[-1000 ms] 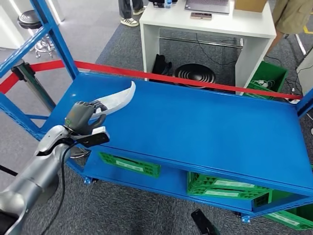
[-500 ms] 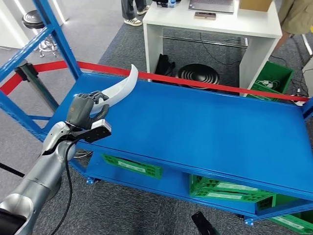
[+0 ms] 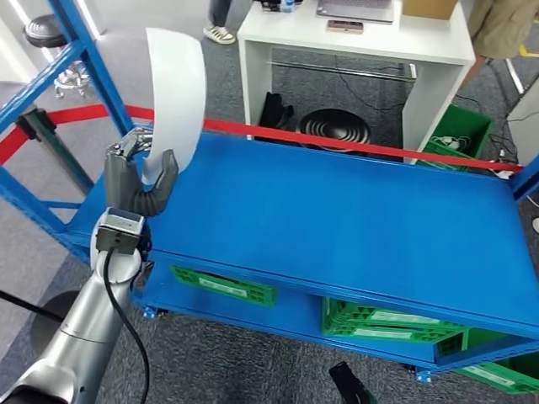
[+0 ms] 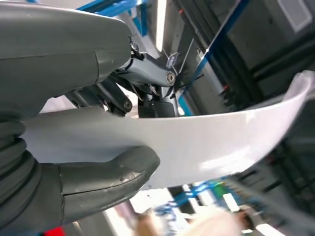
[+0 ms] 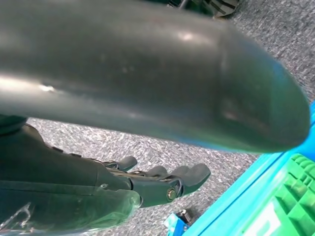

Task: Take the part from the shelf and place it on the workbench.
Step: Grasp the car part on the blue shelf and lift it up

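The part (image 3: 174, 93) is a white, curved plastic shell. My left hand (image 3: 136, 181) grips its lower end and holds it upright above the left end of the blue shelf top (image 3: 330, 210). In the left wrist view the part (image 4: 208, 142) runs between the thumb (image 4: 108, 177) and the darker fingers. My right hand (image 5: 159, 184) hangs low over grey carpet beside the shelf's lower edge, its fingers stretched out and holding nothing. The white workbench (image 3: 356, 42) stands behind the shelf.
A red barrier tape (image 3: 356, 143) runs along the shelf's far edge. Green crates (image 3: 222, 284) sit on the lower shelf. Blue shelf posts (image 3: 95, 67) rise at the left. A person (image 3: 502, 25) stands at the far right by the workbench.
My left hand has lifted the part off the shelf top and turned it from lying nearly flat to standing upright. The camera has shifted slightly.
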`<state>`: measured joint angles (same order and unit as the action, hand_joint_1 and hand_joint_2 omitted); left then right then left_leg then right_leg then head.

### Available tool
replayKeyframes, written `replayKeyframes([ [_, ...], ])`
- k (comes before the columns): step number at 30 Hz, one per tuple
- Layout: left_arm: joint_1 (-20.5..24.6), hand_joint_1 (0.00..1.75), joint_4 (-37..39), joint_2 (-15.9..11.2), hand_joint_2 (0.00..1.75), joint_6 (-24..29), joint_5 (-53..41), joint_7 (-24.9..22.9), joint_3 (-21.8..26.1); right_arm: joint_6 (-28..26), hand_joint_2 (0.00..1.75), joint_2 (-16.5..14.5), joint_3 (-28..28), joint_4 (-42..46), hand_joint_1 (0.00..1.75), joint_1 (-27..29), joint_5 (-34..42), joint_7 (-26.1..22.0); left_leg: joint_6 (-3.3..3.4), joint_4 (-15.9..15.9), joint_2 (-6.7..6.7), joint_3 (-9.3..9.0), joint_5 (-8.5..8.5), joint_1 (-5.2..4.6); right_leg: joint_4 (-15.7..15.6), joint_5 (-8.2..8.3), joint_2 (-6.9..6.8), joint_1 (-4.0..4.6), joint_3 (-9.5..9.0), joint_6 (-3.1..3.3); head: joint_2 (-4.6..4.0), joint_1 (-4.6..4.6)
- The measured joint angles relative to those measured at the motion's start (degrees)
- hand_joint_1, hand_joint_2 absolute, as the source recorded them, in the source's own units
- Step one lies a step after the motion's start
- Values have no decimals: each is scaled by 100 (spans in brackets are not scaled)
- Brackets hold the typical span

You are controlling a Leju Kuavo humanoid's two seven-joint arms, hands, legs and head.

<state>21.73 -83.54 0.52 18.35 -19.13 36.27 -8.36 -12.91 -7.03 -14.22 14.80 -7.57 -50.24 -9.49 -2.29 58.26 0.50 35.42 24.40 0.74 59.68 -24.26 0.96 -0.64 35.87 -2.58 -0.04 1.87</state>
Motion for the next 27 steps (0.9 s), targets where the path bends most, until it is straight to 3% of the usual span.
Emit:
replayKeyframes([
  [3, -217, 175, -406, 257, 175, -57, 319, 140, -210, -77, 0, -7, 10, 0, 0, 42, 59, -3, 137, -6, 1, -4, -11, 8, 103, -110, -21, -10, 43, -94, 0, -36],
  [6, -431, 175, -767, 485, 175, -131, 661, 281, -506, -132, 0, -28, 11, -1, 0, 53, 112, 13, 212, -11, 0, -10, -5, -6, 1096, -617, -42, -4, 503, -131, 0, -95],
  [7, -516, 175, -875, 543, 175, -156, 776, 318, -609, -155, 0, -38, 10, -1, 0, 62, 138, 44, 222, -10, 0, -11, 0, -18, 1428, -728, -42, -3, 668, -130, 0, -101],
  [8, -603, 175, -991, 598, 175, -177, 886, 344, -720, -187, 0, -53, 10, -2, 0, 73, 163, 91, 230, -8, 0, -14, 6, -28, 1585, -737, -42, 0, 752, -123, 0, -104],
  [9, -686, 175, -1111, 644, 175, -191, 978, 359, -836, -224, 0, -72, 9, -3, 0, 81, 185, 144, 235, -7, 1, -22, 11, -35, 1520, -640, -42, 4, 729, -108, 0, -104],
  [11, -816, 175, -1353, 708, 175, -204, 1124, 377, -1078, -288, 0, -110, 8, -4, 0, 87, 196, 222, 225, -5, 7, -53, 29, -40, 836, -258, -43, 10, 397, -71, 0, -108],
  [13, -895, 175, -1544, 736, 175, -203, 1200, 383, -1297, -313, 0, -145, 8, -4, 0, 83, 196, 251, 184, 5, 15, -67, 49, -62, 180, -40, -40, 17, 56, -39, 0, -108],
  [14, -925, 175, -1617, 743, 175, -202, 1223, 384, -1387, -319, 0, -160, 8, -4, 0, 83, 196, 261, 158, 5, 17, -68, 50, -71, 45, -23, -37, 23, -14, -22, 0, -107],
  [18, -1038, 175, -1858, 751, 175, -205, 1332, 384, -1683, -327, 0, -198, 4, -4, 0, 91, 202, 267, 36, 55, 15, -47, 119, -65, -15, -7, -25, 13, -32, 95, 0, -87],
  [20, -1106, 175, -1969, 746, 175, -222, 1410, 384, -1821, -344, 0, -210, 3, -4, 0, 91, 206, 240, -24, 530, 11, 169, 418, -61, -35, 1, -34, -9, -46, 141, 0, -53],
  [22, -1211, 175, -2054, 736, 175, -258, 1468, 384, -1945, -380, 0, -216, 2, -5, 0, 109, 207, 199, -59, 1258, 9, 519, 750, -56, -36, -3, -43, -12, -45, 160, 0, -34],
  [23, -1267, 175, -2091, 731, 175, -277, 1483, 384, -2000, -399, 0, -217, 2, -5, 0, 124, 207, 183, -66, 1480, 9, 628, 801, -55, -35, -4, -45, -12, -45, 162, 0, -34],
  [24, -1310, 175, -2124, 728, 175, -292, 1491, 384, -2040, -412, 0, -217, 1, -7, 0, 137, 207, 173, -65, 1506, 8, 640, 744, -55, -35, -4, -46, -12, -46, 162, 0, -34],
  [25, -1338, 175, -2157, 727, 175, -302, 1493, 384, -2075, -420, 0, -219, 1, -8, 0, 147, 207, 165, -59, 1323, 7, 544, 593, -55, -34, -3, -44, -15, -50, 159, 0, -34],
  [27, -1358, 175, -2222, 726, 175, -306, 1493, 384, -2130, -425, 0, -221, 1, -9, 0, 156, 207, 158, -48, 594, -5, 155, 236, -55, -27, -5, -37, -9, -58, 128, 0, -28],
])
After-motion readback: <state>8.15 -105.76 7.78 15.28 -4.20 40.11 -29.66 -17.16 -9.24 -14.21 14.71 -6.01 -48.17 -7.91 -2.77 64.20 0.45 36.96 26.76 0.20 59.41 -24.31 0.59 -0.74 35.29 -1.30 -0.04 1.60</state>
